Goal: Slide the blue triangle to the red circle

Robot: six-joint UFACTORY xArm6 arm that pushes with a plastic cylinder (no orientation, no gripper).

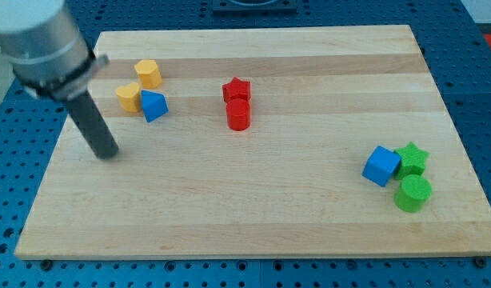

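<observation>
The blue triangle (153, 106) lies at the board's upper left, touching a yellow block (129, 98) on its left. The red circle (239, 115) stands near the board's upper middle, right below a red star (237, 90) that touches it. My tip (107, 152) rests on the board to the lower left of the blue triangle, apart from it by about a block's width. The rod slants up to the view's top left.
A second yellow block (149, 74) lies above the blue triangle. At the lower right a blue cube (381, 166), a green star (411, 158) and a green circle (413, 194) stand clustered. The wooden board (269, 216) sits on a blue perforated table.
</observation>
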